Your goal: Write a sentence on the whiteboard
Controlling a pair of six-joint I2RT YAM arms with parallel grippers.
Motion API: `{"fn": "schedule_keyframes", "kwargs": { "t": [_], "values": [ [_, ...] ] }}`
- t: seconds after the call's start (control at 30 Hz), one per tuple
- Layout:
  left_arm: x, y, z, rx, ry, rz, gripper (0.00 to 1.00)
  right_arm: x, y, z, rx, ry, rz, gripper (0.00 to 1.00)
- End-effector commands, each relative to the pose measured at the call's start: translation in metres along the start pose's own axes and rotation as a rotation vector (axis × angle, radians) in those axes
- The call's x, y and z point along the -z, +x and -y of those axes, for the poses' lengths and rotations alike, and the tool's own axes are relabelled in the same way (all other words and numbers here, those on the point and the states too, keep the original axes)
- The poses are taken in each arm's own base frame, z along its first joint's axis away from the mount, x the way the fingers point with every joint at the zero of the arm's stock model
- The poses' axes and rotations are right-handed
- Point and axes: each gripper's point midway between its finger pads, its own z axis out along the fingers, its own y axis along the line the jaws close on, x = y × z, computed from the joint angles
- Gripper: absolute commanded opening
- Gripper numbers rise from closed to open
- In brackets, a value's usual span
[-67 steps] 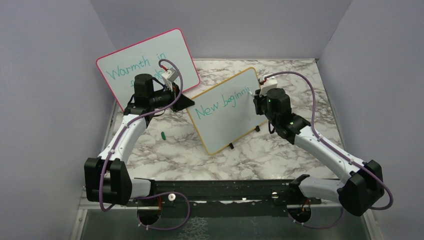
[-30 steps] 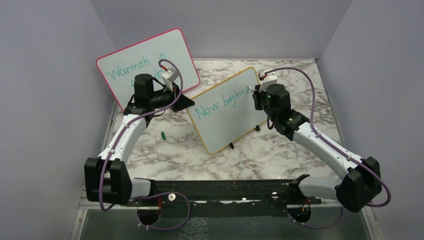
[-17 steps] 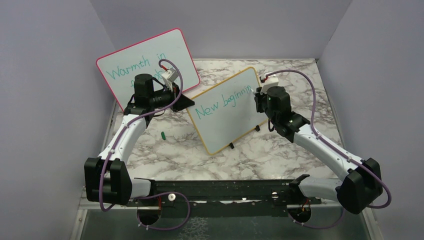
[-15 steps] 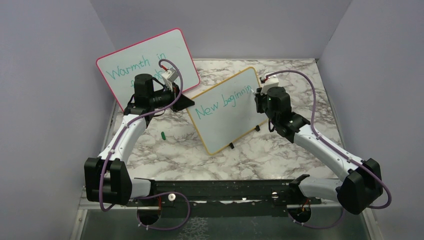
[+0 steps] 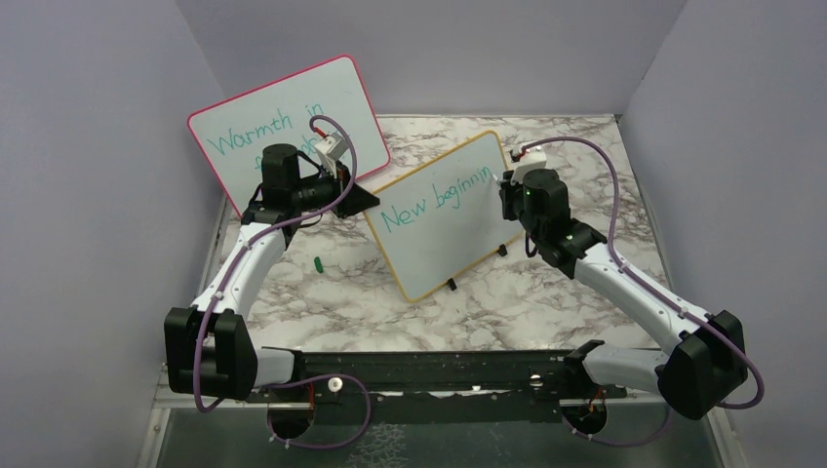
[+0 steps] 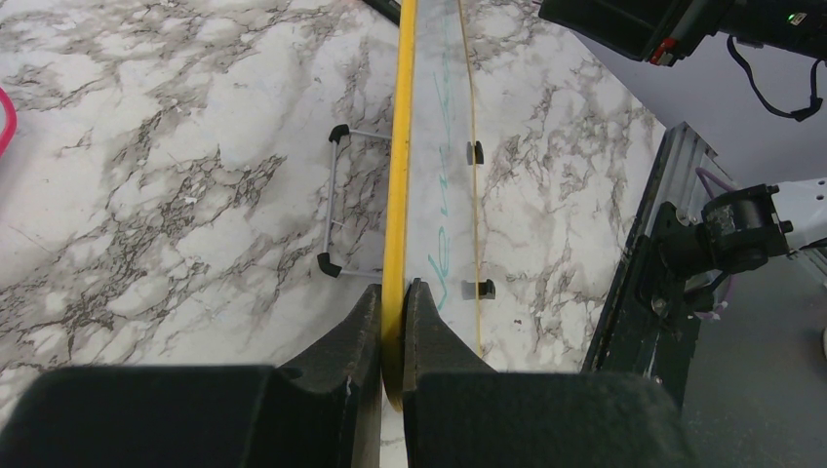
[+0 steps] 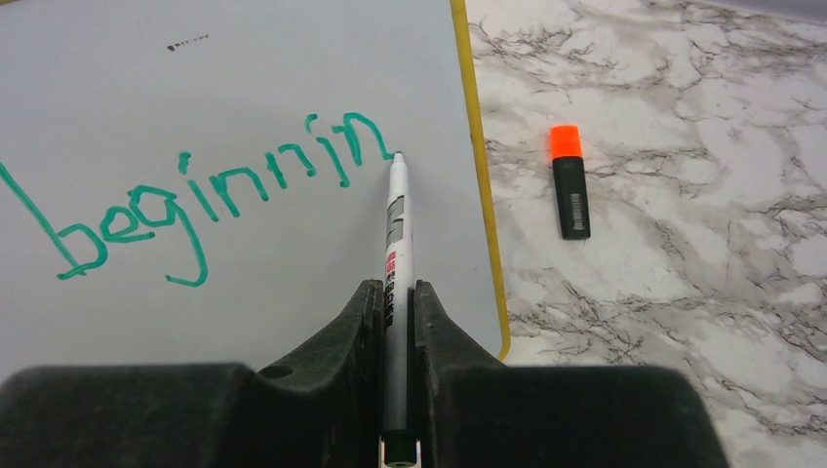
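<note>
The yellow-framed whiteboard stands tilted mid-table on small black feet. Teal writing on it reads "New beginnin"; in the right wrist view I see "beginnin". My left gripper is shut on the board's yellow left edge; it also shows in the top view. My right gripper is shut on a white marker, its tip touching the board just after the last "n". In the top view that gripper is at the board's upper right corner.
A larger pink-framed whiteboard reading "Warmth in…" leans behind the left arm. A small green cap lies on the marble left of the board. A black marker with an orange cap lies on the marble right of the board.
The right gripper has made small strokes with the marker at the board's upper right; the word has grown from "beginni" to "beginnin". The left arm has not moved.
</note>
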Motion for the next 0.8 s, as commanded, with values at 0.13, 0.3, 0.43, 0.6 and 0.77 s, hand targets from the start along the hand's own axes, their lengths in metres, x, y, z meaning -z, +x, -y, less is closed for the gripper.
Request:
{"fn": "schedule_keyframes", "kwargs": {
  "t": [0.13,0.3,0.43,0.6,0.77],
  "values": [
    [-0.002,0.018,-0.023,-0.017,-0.095,-0.052,0.0,0.001,-0.028,0.008,-0.009,0.019,0.064,0.0],
    [-0.002,0.019,-0.024,-0.017,-0.097,-0.053,0.0,0.002,-0.034,0.005,-0.011,-0.004,0.082,0.0],
    [-0.002,0.019,-0.024,-0.014,-0.096,-0.055,0.0,-0.001,-0.034,0.008,-0.012,0.007,0.08,0.0],
    [-0.002,0.019,-0.024,-0.017,-0.095,-0.054,0.0,-0.006,-0.031,0.007,-0.014,0.0,0.074,0.0],
    [-0.002,0.019,-0.023,-0.018,-0.093,-0.053,0.0,-0.009,-0.034,0.005,-0.014,-0.014,0.08,0.0]
  ]
}}
